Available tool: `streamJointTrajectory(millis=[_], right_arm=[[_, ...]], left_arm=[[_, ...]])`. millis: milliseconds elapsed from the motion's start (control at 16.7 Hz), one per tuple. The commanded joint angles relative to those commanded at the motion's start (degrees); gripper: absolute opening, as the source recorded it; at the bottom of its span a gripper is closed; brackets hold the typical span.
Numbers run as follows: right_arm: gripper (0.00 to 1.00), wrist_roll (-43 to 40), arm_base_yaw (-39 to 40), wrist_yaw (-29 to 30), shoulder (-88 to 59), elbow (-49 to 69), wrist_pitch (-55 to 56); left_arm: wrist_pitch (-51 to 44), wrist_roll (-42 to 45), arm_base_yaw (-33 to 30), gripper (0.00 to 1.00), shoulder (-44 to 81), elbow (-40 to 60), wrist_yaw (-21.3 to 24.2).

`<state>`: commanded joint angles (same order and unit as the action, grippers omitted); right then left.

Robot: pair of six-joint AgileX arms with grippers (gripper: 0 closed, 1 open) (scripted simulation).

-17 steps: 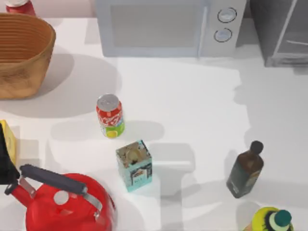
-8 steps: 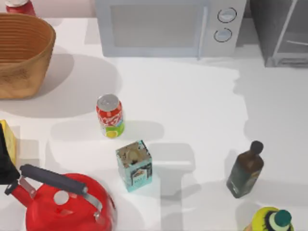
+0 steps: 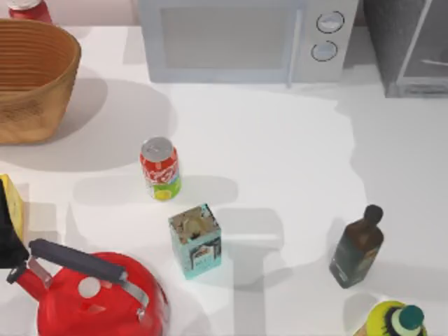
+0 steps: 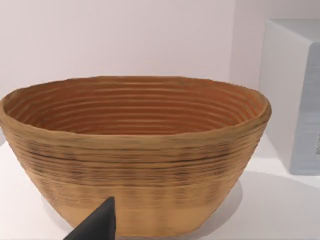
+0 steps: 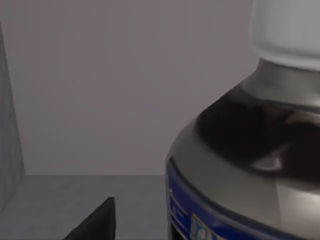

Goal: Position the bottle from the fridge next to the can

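Observation:
The bottle (image 5: 250, 150) fills the near side of the right wrist view: white cap, clear shoulder over dark contents, a blue label edge below. It stands inside the grey fridge (image 5: 100, 90), and a dark tip of my right gripper (image 5: 95, 225) shows just beside it. In the top view the fridge (image 3: 409, 49) is at the back right corner. The red can (image 3: 160, 169) stands upright left of the table's middle. A dark tip of my left gripper (image 4: 97, 226) points at the wicker basket (image 4: 135, 150).
A white microwave (image 3: 245, 38) stands at the back. The basket (image 3: 31, 77) is back left, a red kettle (image 3: 98, 294) front left. A teal carton (image 3: 195, 240) stands just in front of the can. A dark flask bottle (image 3: 357, 246) and a yellow bottle (image 3: 395, 320) stand front right.
The shadow on the table's right side near the fridge has shifted slightly. The can, carton, kettle and bottles on the table have not moved.

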<state>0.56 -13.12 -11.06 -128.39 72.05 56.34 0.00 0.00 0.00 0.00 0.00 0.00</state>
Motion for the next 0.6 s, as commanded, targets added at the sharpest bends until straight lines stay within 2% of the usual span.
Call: streamJointTrajectory(millis=[120,600], right_arm=[[1.00,0.0,0.0,0.0,0.0,0.0,0.0],[0.40,0.0,0.0,0.0,0.0,0.0,0.0]], left_arm=[[0.0,0.0,0.0,1.00,0.0,0.0,0.0],[0.0,0.0,0.0,1.00,0.0,0.0,0.0]])
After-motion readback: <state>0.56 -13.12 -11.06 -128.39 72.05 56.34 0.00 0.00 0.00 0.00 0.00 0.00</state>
